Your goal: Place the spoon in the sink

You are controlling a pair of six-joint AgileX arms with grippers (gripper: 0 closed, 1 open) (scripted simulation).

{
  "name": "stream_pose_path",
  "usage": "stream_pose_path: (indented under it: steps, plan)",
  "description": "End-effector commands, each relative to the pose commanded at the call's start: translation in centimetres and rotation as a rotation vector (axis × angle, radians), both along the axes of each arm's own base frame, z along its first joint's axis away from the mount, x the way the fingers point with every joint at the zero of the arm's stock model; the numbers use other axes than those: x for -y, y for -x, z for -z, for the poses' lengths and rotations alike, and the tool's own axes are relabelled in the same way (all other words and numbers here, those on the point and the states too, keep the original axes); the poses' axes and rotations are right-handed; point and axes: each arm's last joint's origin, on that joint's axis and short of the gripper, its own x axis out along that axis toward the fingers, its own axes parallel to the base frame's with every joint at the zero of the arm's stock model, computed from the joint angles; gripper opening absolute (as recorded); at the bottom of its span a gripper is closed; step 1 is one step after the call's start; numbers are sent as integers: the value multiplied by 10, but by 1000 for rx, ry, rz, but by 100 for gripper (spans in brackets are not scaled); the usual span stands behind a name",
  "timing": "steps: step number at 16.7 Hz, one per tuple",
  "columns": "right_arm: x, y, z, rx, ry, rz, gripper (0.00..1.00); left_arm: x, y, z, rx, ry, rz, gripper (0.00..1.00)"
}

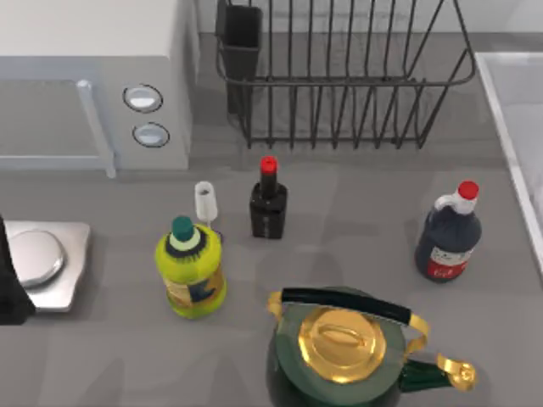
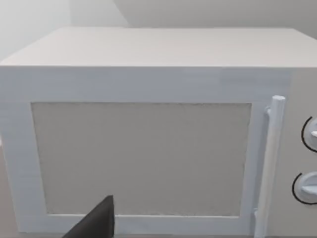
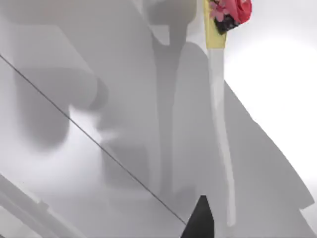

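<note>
Right wrist view first: the dark tip of my right gripper point(image 3: 200, 220) is sitting just beside the near end of the spoon point(image 3: 218, 124). Its long white handle is running away from the gripper to a yellow bit with pink and red decoration. Honestly can't tell if the gripper is clenched on it or released, or whether the spoon is touching the pale sink point(image 3: 74, 163) surface behind it.

The top view is giving me the layout instead. Nearest is one green kettle point(image 1: 339, 356) with a gold lid. Past it I'm counting three bottles: a yellow one point(image 1: 190, 271), a small dark one point(image 1: 268, 203) and a bigger dark one point(image 1: 448, 237) to the right. One little glass point(image 1: 205, 202) is standing just beside the yellow bottle, and one scale point(image 1: 42, 263) is lying at the left. The sink's rim is showing at the right edge, and one wire dish rack point(image 1: 339, 85) is at the back.

My left gripper point(image 2: 99, 223) is facing the one microwave point(image 2: 143, 153), which has two knobs; can't tell its state either.
</note>
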Motion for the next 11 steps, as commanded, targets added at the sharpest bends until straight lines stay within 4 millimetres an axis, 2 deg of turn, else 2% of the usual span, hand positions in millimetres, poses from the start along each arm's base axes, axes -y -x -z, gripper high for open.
stream_pose_path:
  steps: [5,11]
  plan:
    - [0,0,0,0,0,0,98,0,0,0,0,0,0,100]
    - [0,0,0,0,0,0,100,0,0,0,0,0,0,100]
